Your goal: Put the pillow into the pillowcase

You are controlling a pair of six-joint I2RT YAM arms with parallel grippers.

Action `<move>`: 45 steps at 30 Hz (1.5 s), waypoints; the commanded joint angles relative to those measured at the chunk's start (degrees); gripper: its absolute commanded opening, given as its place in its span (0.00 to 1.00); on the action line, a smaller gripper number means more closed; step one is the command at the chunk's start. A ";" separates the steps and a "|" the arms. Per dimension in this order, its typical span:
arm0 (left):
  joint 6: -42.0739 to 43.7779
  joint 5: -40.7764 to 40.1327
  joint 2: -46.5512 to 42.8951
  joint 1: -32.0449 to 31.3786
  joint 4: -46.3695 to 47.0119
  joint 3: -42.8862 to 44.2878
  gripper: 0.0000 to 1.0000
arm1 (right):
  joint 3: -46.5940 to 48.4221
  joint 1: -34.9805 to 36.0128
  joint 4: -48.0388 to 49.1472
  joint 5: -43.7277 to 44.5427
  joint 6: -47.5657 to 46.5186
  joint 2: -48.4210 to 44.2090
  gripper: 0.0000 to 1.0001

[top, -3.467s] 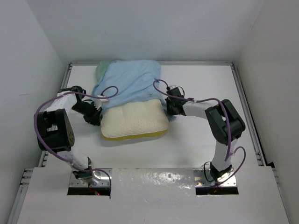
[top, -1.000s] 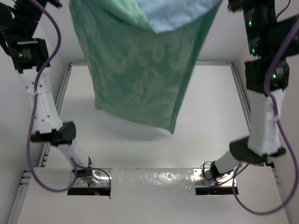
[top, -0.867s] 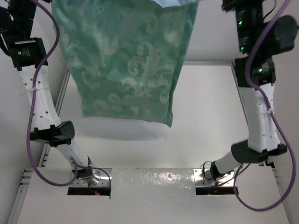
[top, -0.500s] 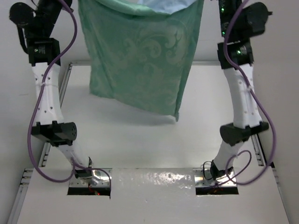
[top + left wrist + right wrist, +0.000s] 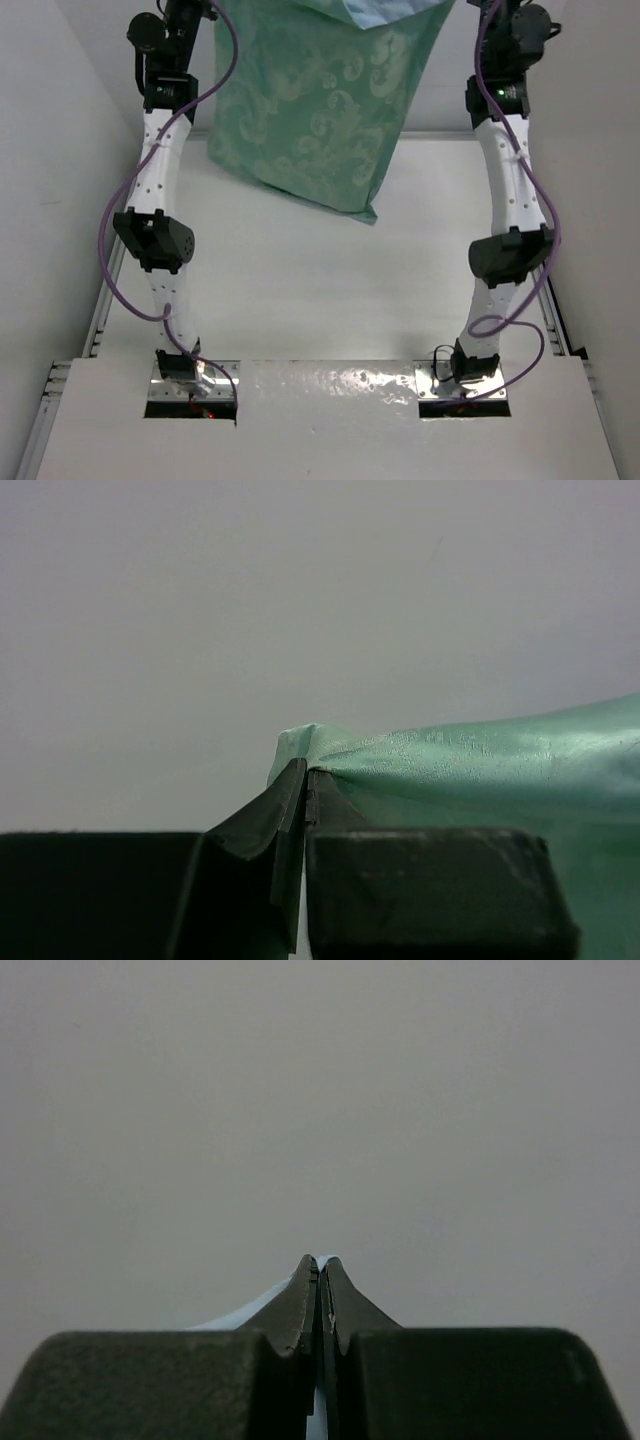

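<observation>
High above table (image 5: 300,300), between our two raised arms: pillowcase (image 5: 315,110) hangs clear of surface. Mint swirl face toward top camera, light blue strip at upper edge, lowest corner pointing down, right of centre. Left gripper (image 5: 305,780): we see fingers pinched tight on mint green corner. Right gripper (image 5: 320,1270): we see fingers pressed together, thin sliver of light blue cloth caught between them.
</observation>
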 commanded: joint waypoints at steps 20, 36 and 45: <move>12.23 1.68 -54.99 9.09 -50.71 -54.37 1.00 | -69.85 22.67 -31.51 -45.05 -12.59 -55.24 0.99; 10.47 -7.72 -55.35 9.53 -55.91 -63.16 1.00 | -79.53 32.42 -33.54 -17.74 -12.60 -21.88 0.99; 23.63 9.38 -55.17 6.38 -57.73 -66.50 0.91 | -3.01 18.63 -49.85 -16.05 -2.16 22.83 0.00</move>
